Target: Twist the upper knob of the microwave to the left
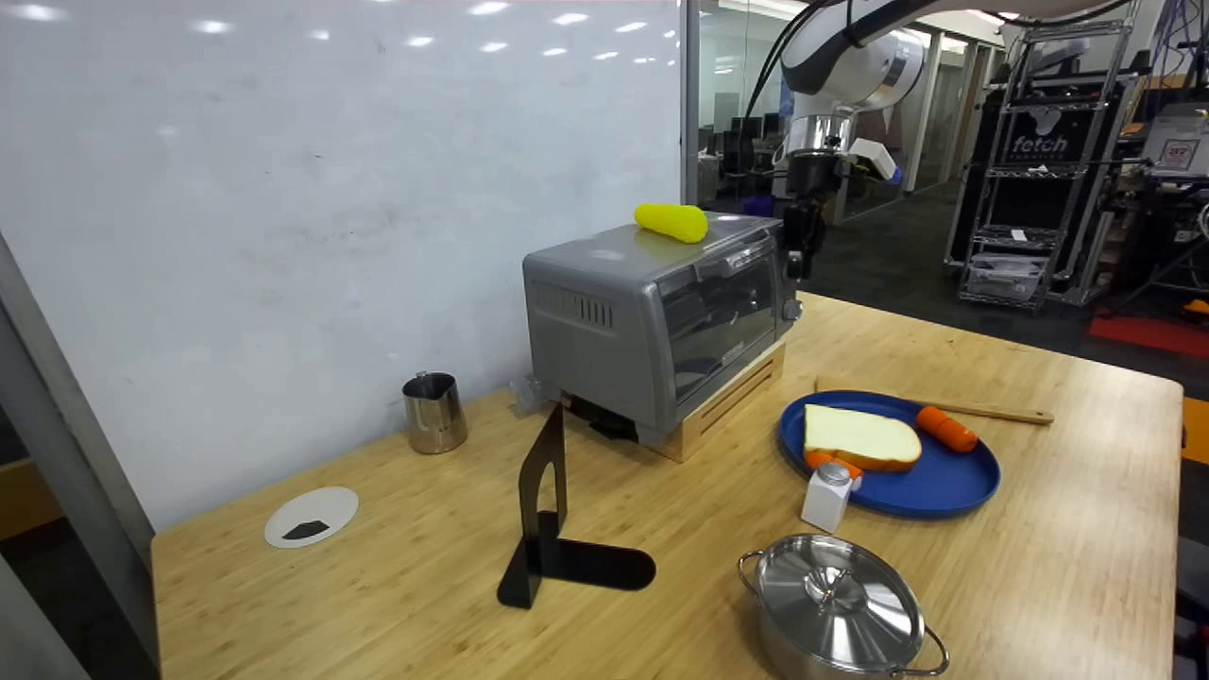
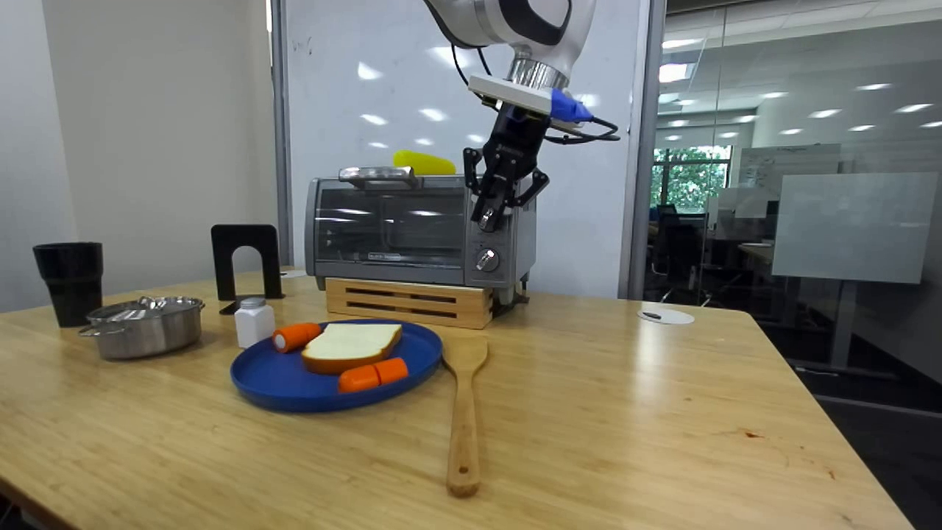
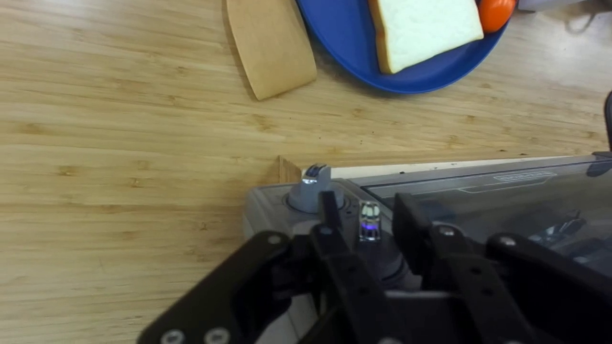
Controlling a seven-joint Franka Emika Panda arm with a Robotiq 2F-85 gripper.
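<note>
Now the pot (image 1: 839, 614) is gleaming, all polished metal, at five o'clock in an exterior view, the microwave (image 1: 652, 316) is flashing glossy glass mid-dial, and the table (image 1: 416, 586) is showing smooth wood at seven!

"fetch" on blk panel (image 1: 1041, 144), txt on microwave (image 2: 419, 230) too sm. to read.

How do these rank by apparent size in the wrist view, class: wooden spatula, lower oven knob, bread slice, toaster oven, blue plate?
1. Toaster oven
2. Blue plate
3. Bread slice and wooden spatula: too alike to rank, both cut off by the frame
4. Lower oven knob
</note>
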